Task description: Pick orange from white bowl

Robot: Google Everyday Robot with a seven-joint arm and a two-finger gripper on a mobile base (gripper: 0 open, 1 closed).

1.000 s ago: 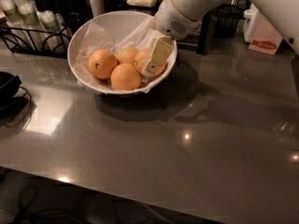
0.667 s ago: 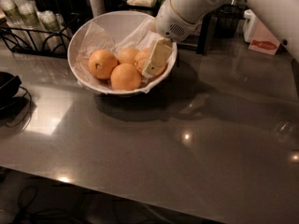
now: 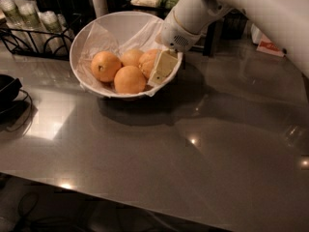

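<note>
The white bowl (image 3: 87, 42), lined with crinkled white paper, stands on the dark table at the back left and holds several oranges. The front orange (image 3: 129, 79) looks the largest and has a smooth peel. The left orange (image 3: 105, 65) has a dark stem dimple. One more orange (image 3: 131, 57) lies at the back. A right-hand orange (image 3: 147, 62) is partly hidden. My gripper (image 3: 159, 71) reaches down into the bowl's right side from the white arm (image 3: 193, 13). It sits against the right-hand orange and just right of the front one.
A black wire rack (image 3: 34, 37) with cups stands left of the bowl. A black object with a cable (image 3: 7, 93) lies at the left edge. A red and white carton (image 3: 270, 45) and dark containers stand along the back. The table's front edge runs across the bottom.
My gripper has sunk slightly lower into the right side of the bowl. The oranges and the bowl have not moved.
</note>
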